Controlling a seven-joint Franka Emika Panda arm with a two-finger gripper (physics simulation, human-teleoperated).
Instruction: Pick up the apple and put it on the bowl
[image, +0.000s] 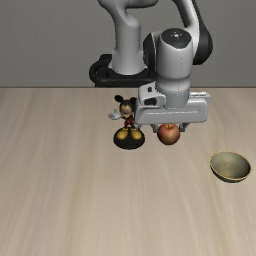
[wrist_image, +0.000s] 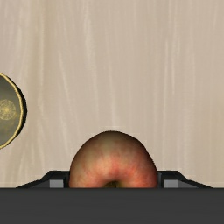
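Apple's axis: the apple (wrist_image: 112, 159) is near round, with no long side I can make out. A dark hollow shows on it at the edge nearest my hand.
Apple's look: red blotched with yellow-green, dull skin.
Apple's place: directly under the gripper (image: 170, 126), just beside the mouse figurine (image: 126, 124) on the exterior view's right, over the wooden table (image: 70, 200).
Hand: fingers (wrist_image: 58, 180) pressed to both sides of the apple, holding it.
Bowl: the brass-coloured bowl (image: 231, 167) sits apart, farther toward the exterior view's right.
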